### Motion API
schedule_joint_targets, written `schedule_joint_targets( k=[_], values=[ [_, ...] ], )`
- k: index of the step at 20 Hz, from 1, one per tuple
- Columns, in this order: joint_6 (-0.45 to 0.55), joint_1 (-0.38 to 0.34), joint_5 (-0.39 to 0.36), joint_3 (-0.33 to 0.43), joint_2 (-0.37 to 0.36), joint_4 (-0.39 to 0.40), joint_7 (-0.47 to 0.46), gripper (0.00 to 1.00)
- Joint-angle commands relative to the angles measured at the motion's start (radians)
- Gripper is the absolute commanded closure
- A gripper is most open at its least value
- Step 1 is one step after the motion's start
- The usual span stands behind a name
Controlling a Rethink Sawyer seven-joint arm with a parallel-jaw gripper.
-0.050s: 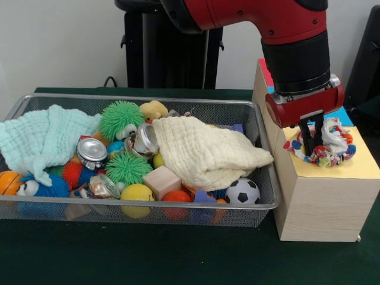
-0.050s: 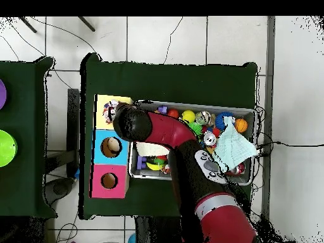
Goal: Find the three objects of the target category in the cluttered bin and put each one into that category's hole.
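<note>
Rope toy [image 1: 325,145], a knotted ring of many colours with white strands, sits on the yellow top of the wooden box [image 1: 323,205], which stands just beside the wire bin [image 1: 261,133] on the green tabletop [image 1: 178,255]. The gripper [image 1: 313,145] comes down onto the toy, its dark fingers [image 1: 307,135] pinching the near-bin side of the ring. Seen from overhead, the box shows three coloured sections, yellow, blue [image 2: 111,147] and pink [image 2: 109,181], the latter two each with a round hole; the arm covers part of the yellow one.

Inside the bin, a cream cloth [image 1: 205,151] lies draped at the end next to the box, with a small soccer ball [image 1: 242,191] just below it against the front wall. A pale mint cloth [image 1: 41,138] covers the end farthest from the box. Between the two cloths lie two green spiky balls [image 1: 122,119], metal cans [image 1: 91,151], a wooden block [image 1: 161,181], a yellow ball [image 1: 136,193] and an orange ball [image 1: 8,181].
</note>
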Motion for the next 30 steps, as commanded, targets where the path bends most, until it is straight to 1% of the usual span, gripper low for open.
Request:
schedule_joint_targets(
  k=[1, 3, 5, 9, 20, 22, 25, 30],
  values=[
    [0.055, 0.0, 0.003, 0.012, 0.171, -0.016, 0.135, 1.0],
    [0.159, 0.03, 0.015, -0.032, 0.157, -0.031, 0.155, 1.0],
    [0.198, 0.039, 0.017, -0.045, 0.15, -0.03, 0.162, 1.0],
    [0.228, 0.041, 0.018, -0.048, 0.15, -0.025, 0.164, 1.0],
    [0.271, 0.026, 0.05, -0.019, 0.116, 0.017, 0.173, 1.0],
    [0.295, 0.015, 0.068, -0.004, 0.089, 0.036, 0.174, 1.0],
    [0.3, 0.012, 0.085, 0.005, 0.058, 0.059, 0.177, 1.0],
    [0.267, 0.002, 0.1, 0.019, 0.05, 0.078, 0.176, 1.0]
  ],
)
